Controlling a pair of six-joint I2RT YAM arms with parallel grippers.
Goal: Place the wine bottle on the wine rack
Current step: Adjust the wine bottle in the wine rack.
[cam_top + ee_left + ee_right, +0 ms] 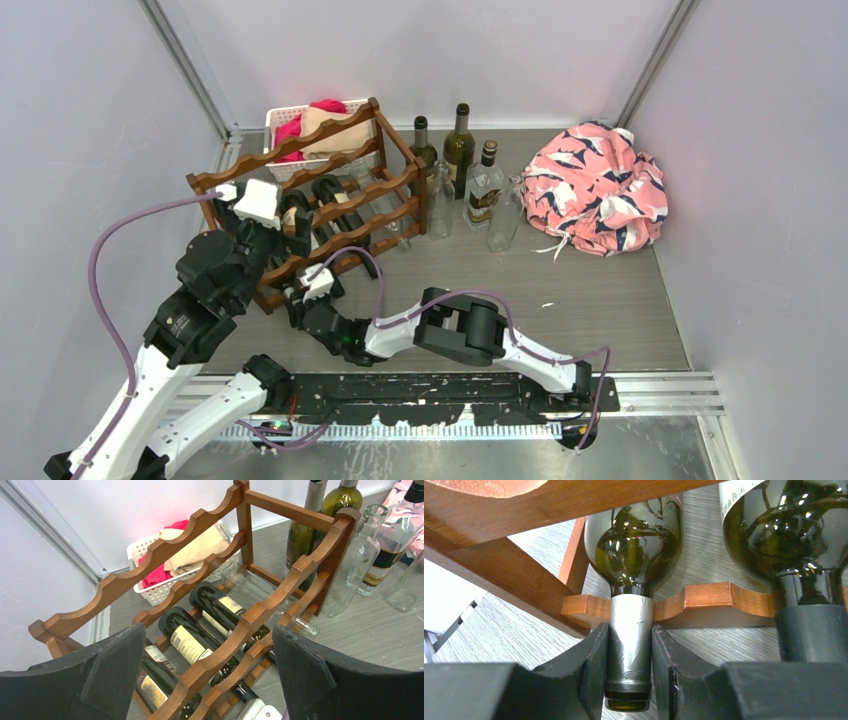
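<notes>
The dark reddish-brown wine rack (345, 190) stands at the back left, and several dark bottles lie in it. In the right wrist view, my right gripper (630, 655) is shut on the silver-foiled neck of a dark green wine bottle (639, 550). That neck rests in a scallop of the rack's low front rail (704, 597), at the rack's left end. Another bottle (794, 545) lies beside it on the right. My right gripper (297, 292) sits low at the rack's front left corner. My left gripper (280, 225) hovers open above the rack (220, 645), nothing between its fingers (110, 670).
Behind the rack is a white slotted basket (283, 118) with pink and tan cloth in it. Dark and clear glass bottles (460, 145) stand upright to the rack's right. A pink patterned cloth bundle (595, 185) lies at the back right. Walls close in on both sides.
</notes>
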